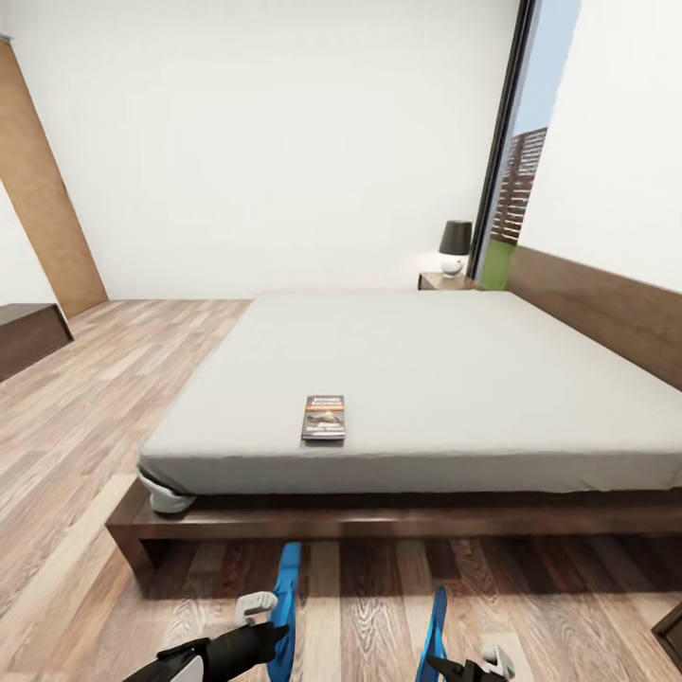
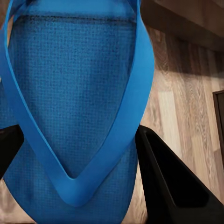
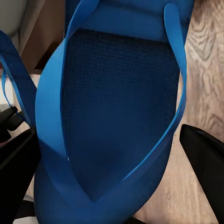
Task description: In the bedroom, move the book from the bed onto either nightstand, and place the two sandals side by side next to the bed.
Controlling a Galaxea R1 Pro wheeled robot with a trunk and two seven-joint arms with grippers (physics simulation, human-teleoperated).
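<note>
Fingers: left gripper (image 2: 77,154), two black fingers (image 2: 172,182) closed on either side of one bright blue flat flip-flop (image 2: 70,93), sole between them. Right gripper (image 3: 112,163), two black fingers (image 3: 205,154) likewise clamped on a second blue flip-flop (image 3: 116,93). Sandals counted: two, each held on edge above the brown wood-plank floor (image 1: 85,426). Beyond the fingertips: one large low bed (image 1: 455,379) with a pale grey mattress and dark wooden frame. One small dark paperback book (image 1: 324,418) lies flat near the mattress's closest edge. One dark wooden nightstand (image 1: 445,281) stands past the bed's far corner, carrying one black-shaded lamp (image 1: 455,244).
</note>
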